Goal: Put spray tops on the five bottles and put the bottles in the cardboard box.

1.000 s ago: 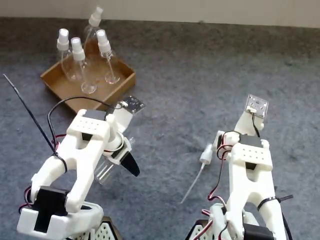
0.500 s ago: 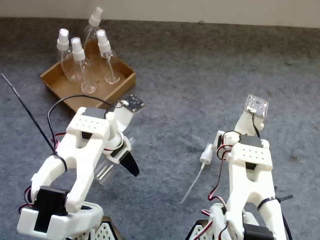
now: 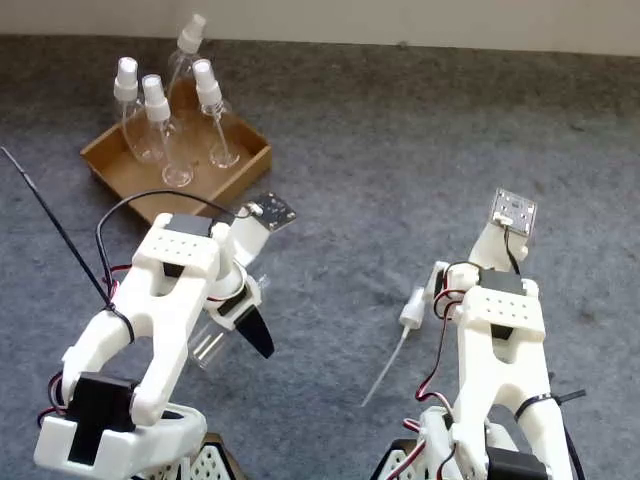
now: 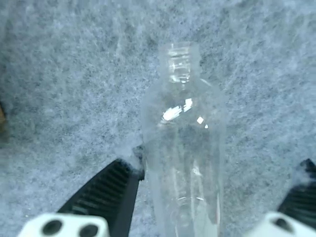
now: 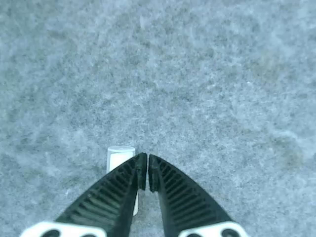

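Since half a second earlier, the left gripper [image 4: 219,170] had twisted slightly at the wrist. At far left, the cardboard box [image 3: 110,168] held four capped bottles [image 3: 160,125], all upright. Just below it in the high view, the left gripper's jaws stood apart around an uncapped bottle [image 4: 183,138] lying on the carpet [image 3: 400,150]. Farther right, the right gripper [image 5: 147,170] had its tips pressed together, with a spray top [image 5: 120,154] just beside one finger, possibly touching it.
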